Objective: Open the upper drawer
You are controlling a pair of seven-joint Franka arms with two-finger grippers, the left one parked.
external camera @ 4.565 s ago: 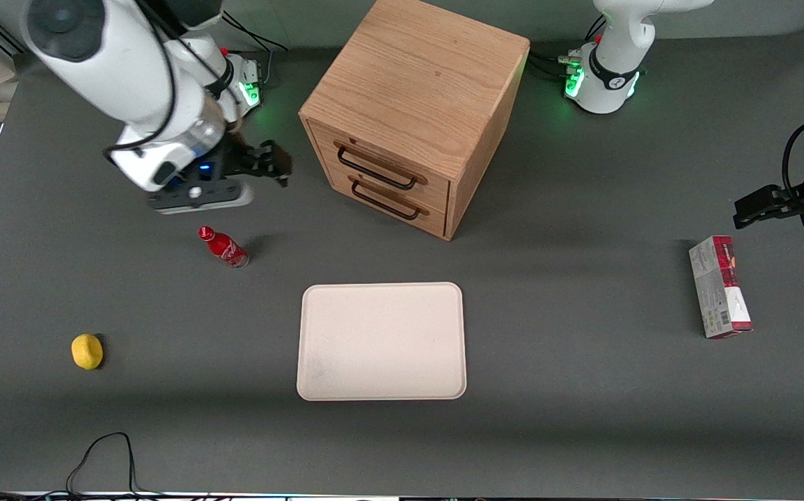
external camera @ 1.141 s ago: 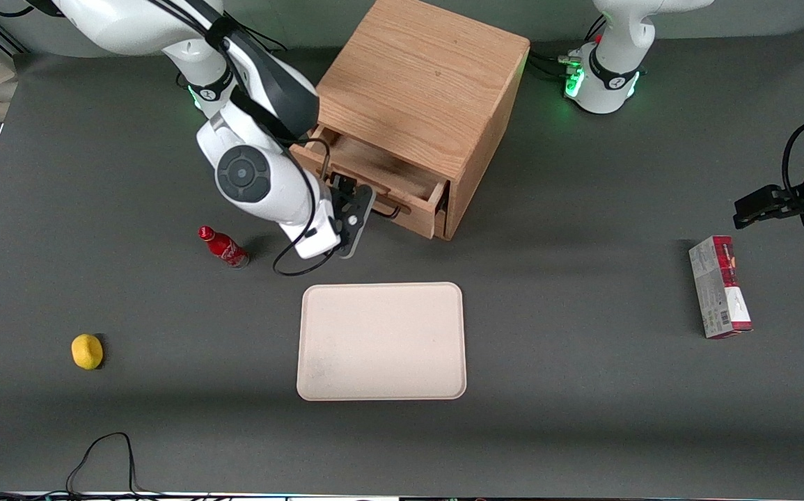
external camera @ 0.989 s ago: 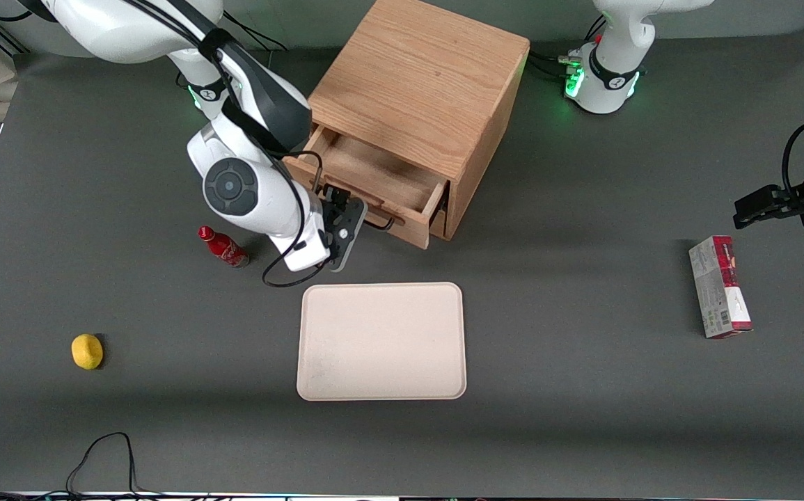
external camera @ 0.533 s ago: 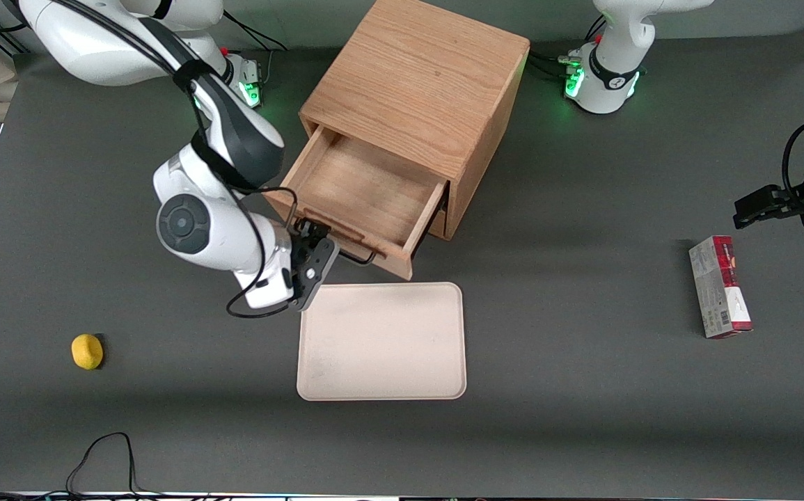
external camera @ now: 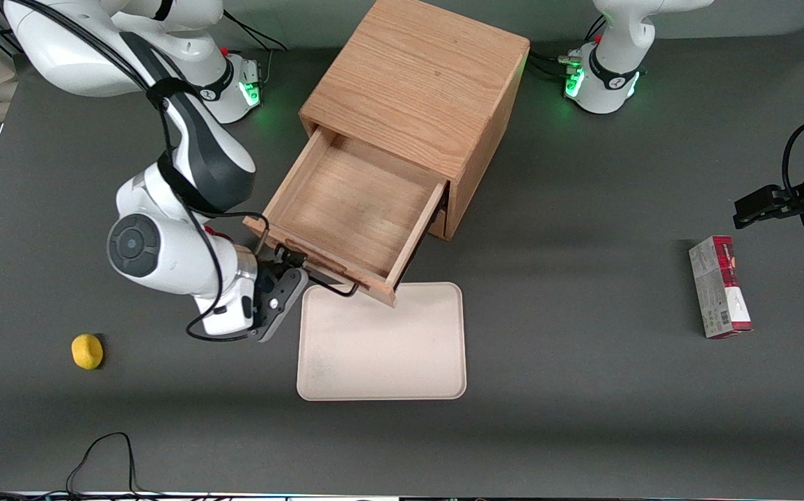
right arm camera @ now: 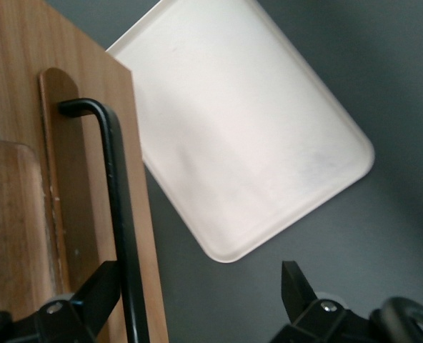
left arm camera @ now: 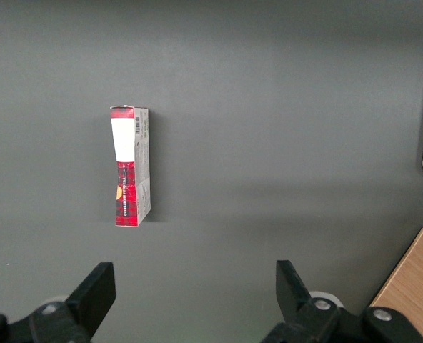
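The upper drawer [external camera: 353, 202] of the oak cabinet [external camera: 422, 76] stands pulled far out, and its plain wooden inside is bare. Its front board [external camera: 325, 268] overhangs the edge of the tray nearest the cabinet. My right gripper [external camera: 282, 268] is at the drawer's thin black handle [external camera: 308, 277]. In the right wrist view the gripper [right arm camera: 196, 293] is open. The handle [right arm camera: 115, 207] runs between the fingers, close against one finger [right arm camera: 97, 296], on the drawer front [right arm camera: 68, 179]. The lower drawer is hidden under the upper one.
A cream tray [external camera: 381, 348] lies in front of the cabinet, nearer the front camera; it also shows in the right wrist view [right arm camera: 240, 136]. A yellow lemon [external camera: 86, 351] lies toward the working arm's end. A red and grey carton [external camera: 719, 285] lies toward the parked arm's end.
The upper drawer went from shut to far open, sliding toward the front camera. My right gripper moved with its handle, and the arm now hides the red bottle.
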